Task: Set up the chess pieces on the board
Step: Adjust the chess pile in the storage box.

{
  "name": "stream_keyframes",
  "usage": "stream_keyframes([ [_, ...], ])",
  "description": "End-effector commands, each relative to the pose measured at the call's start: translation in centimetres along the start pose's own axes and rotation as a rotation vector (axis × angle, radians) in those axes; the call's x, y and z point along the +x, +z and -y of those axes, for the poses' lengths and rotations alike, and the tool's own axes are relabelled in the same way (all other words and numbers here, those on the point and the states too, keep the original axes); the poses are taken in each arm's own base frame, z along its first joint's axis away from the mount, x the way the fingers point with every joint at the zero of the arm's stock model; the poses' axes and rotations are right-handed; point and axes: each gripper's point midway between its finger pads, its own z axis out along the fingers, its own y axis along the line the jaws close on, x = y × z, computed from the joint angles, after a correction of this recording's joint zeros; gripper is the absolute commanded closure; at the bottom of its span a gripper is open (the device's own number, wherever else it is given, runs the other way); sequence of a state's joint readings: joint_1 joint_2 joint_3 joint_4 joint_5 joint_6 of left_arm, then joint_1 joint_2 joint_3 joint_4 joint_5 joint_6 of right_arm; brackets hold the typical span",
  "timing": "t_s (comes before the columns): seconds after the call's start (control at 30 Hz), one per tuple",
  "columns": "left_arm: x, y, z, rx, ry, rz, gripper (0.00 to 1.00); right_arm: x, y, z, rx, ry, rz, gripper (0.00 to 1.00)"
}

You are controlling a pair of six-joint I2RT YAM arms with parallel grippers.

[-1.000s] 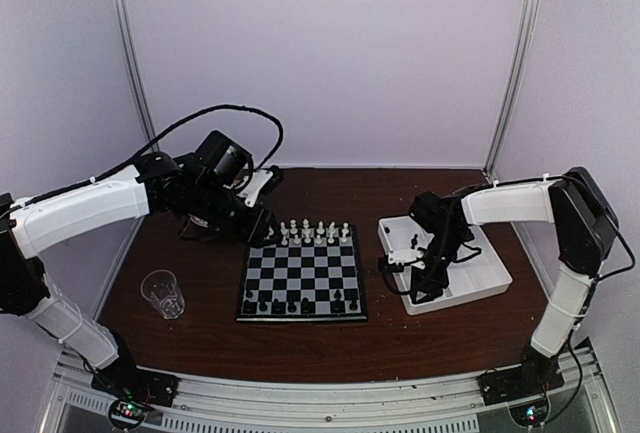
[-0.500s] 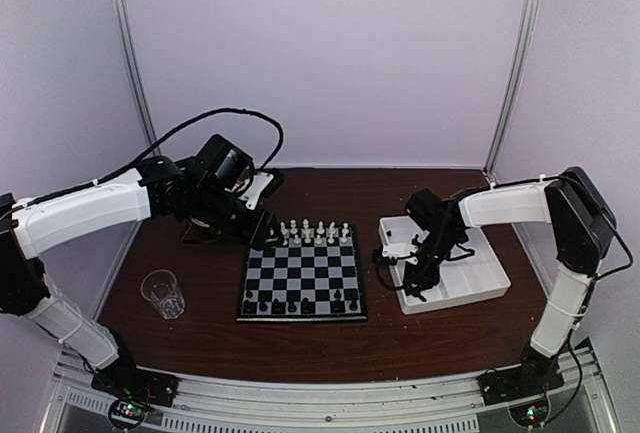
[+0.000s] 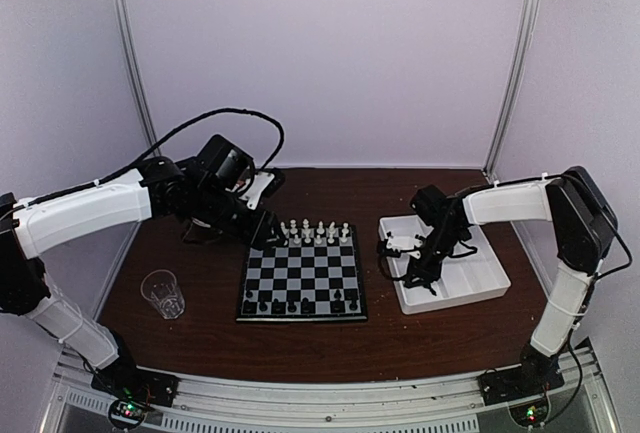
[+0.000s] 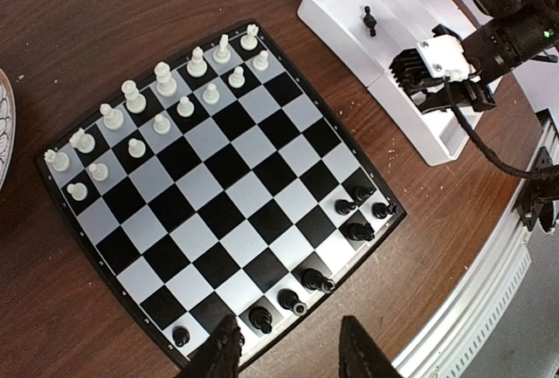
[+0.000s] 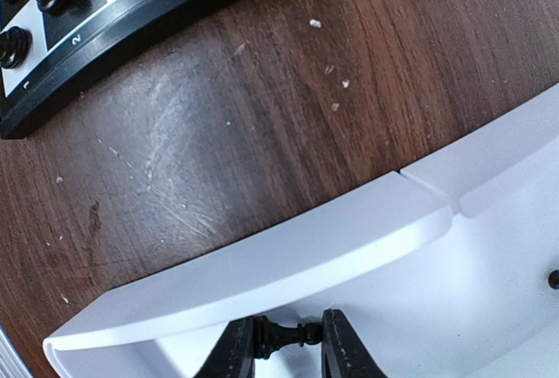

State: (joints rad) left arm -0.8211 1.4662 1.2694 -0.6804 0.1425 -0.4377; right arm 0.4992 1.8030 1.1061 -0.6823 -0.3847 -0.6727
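The board [image 3: 300, 271] lies in the middle of the table. White chess pieces [image 3: 313, 232] fill its two far rows, and several black pieces [image 3: 300, 304] stand along its near edge. In the left wrist view the white pieces [image 4: 157, 103] are at the upper left of the board [image 4: 218, 195] and the black pieces [image 4: 314, 280] at the lower right. My left gripper [image 3: 262, 233] hovers open by the board's far-left corner, and nothing is between its fingers [image 4: 284, 343]. My right gripper [image 5: 288, 336] is low in the white tray [image 5: 288, 264], shut on a black chess piece [image 5: 301, 336] held lengthwise.
The white tray [image 3: 470, 283] sits right of the board, and another black piece [image 4: 370, 20] lies in its far compartment. A clear plastic cup [image 3: 163, 293] stands left of the board. A patterned plate's rim [image 4: 3, 125] shows beyond the board's left side.
My right gripper has closed on the black piece in the tray and shifted a little toward the tray's far side. The left arm has not moved.
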Motion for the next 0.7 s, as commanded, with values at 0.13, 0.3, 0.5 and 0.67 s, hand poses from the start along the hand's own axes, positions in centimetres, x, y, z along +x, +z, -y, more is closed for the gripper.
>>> stream_keyframes([
  [0.13, -0.7, 0.4, 0.7, 0.033, 0.001, 0.027, 0.61, 0.1, -1.4, 0.4, 0.011, 0.053, 0.011, 0.82],
  [0.3, -0.9, 0.3, 0.7, 0.034, 0.0, 0.031, 0.61, 0.0, -3.1, 0.9, 0.057, 0.088, 0.006, 0.63],
  [0.5, -1.1, 0.5, 0.9, 0.042, 0.001, 0.029, 0.6, 0.1, -4.3, 1.2, 0.092, 0.126, 0.001, 0.59],
  [0.67, -1.1, 0.5, 1.0, 0.046, 0.003, 0.029, 0.6, 0.6, -5.2, 1.2, 0.108, 0.219, -0.04, 0.57],
])
